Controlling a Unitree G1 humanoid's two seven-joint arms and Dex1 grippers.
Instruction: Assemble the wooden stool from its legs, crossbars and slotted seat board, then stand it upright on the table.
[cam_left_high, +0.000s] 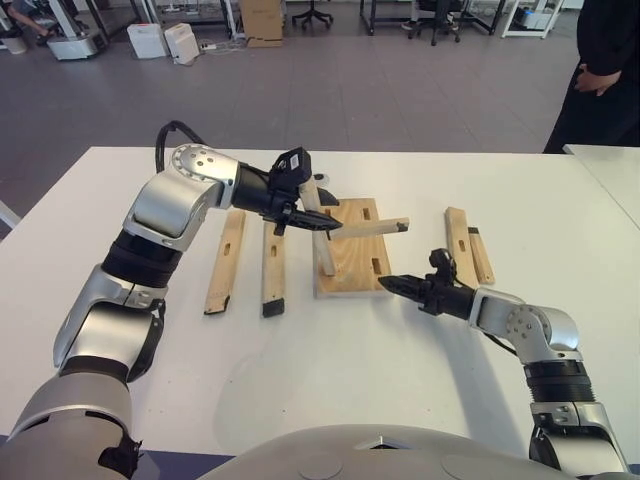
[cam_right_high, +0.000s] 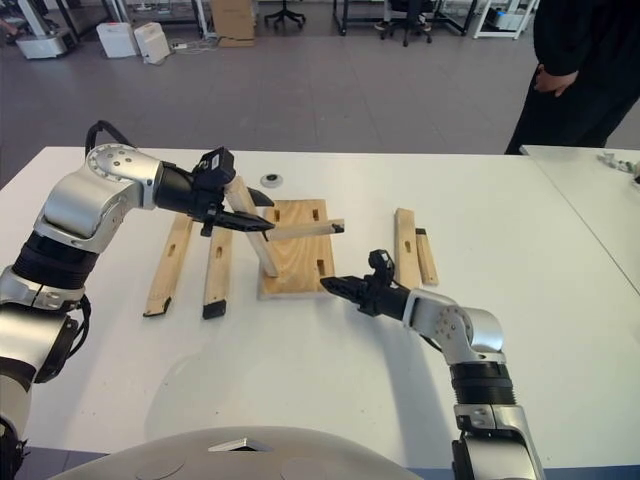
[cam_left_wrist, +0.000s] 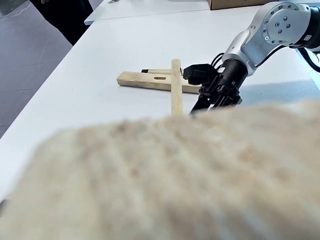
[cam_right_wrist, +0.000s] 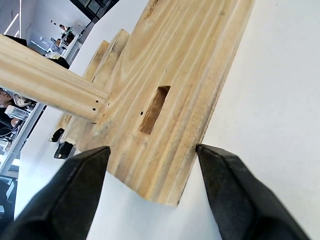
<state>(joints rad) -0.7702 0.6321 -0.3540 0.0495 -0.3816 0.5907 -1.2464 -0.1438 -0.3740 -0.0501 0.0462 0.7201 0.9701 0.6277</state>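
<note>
One board (cam_left_high: 355, 265); one held leg with a crossbar (cam_left_high: 375, 227); four pieces (cam_left_high: 225, 262) loose.

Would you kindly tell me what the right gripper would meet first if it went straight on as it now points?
Most likely the near end of the seat board: the right gripper points at it from close by, its open fingers either side of that edge.
</note>
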